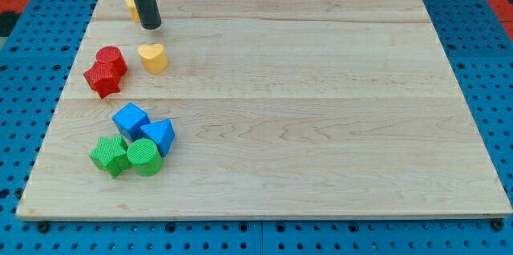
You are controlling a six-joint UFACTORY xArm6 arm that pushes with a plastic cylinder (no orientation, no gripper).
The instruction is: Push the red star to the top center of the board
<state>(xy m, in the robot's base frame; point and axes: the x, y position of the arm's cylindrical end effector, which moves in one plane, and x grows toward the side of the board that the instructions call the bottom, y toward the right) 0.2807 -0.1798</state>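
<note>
One light, rigid red star (103,79) — touching a red cylinder (111,58) — should slide easily if the fingerless tip (151,26) presses its lower-left points.

a yellow heart block (152,58) is lying near the wooden board's (321,111) left side, with a red cylinder (111,57) sitting just to its left. another yellow block (131,6), partly hidden, is resting near the top left corner. a blue cube (130,119), a blue triangular block (159,135), a green star (110,155) and a green cylinder (144,157) are clustering at lower left.
</note>
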